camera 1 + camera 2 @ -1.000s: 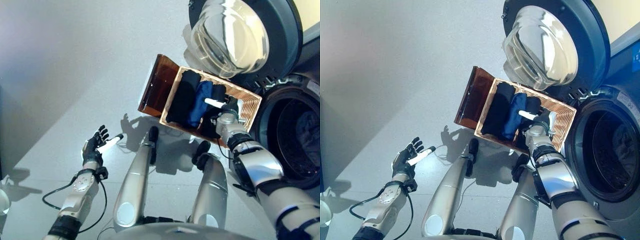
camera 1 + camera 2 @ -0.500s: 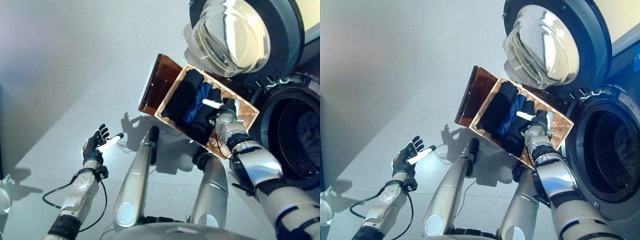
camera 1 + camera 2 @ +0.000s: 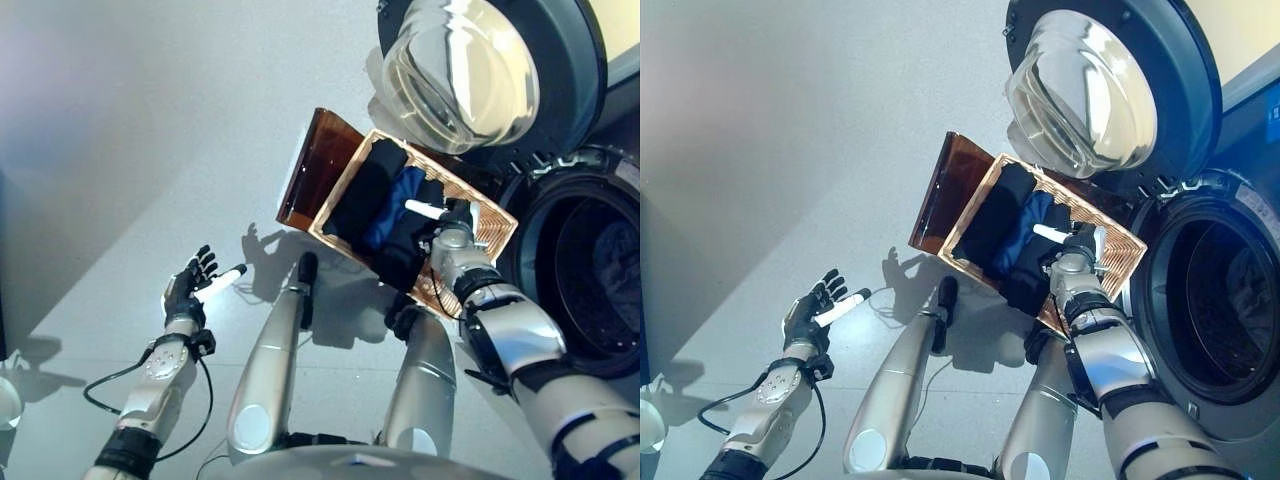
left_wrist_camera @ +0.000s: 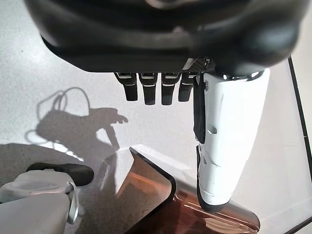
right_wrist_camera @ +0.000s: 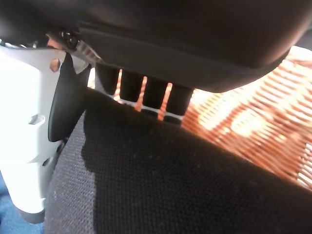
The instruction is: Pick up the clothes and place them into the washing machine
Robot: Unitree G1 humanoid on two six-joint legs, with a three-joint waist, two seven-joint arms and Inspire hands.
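On a brown see-through stand, one wicker basket (image 3: 490,232) holds dark and blue clothes (image 3: 392,205) beside one washing machine (image 3: 1200,310). The right hand (image 3: 452,225) pinches black cloth; the left hand (image 3: 190,290) hangs open.

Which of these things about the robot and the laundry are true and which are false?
1. The washing machine door is closed. False: it is swung wide open.
2. The wicker basket holds dark and blue clothes. True.
3. The left robot hand is holding a shirt. False: it is open and empty, out over the floor.
4. The right robot hand is in the basket, on a black garment. True.
5. The basket is empty. False: clothes lie in it.
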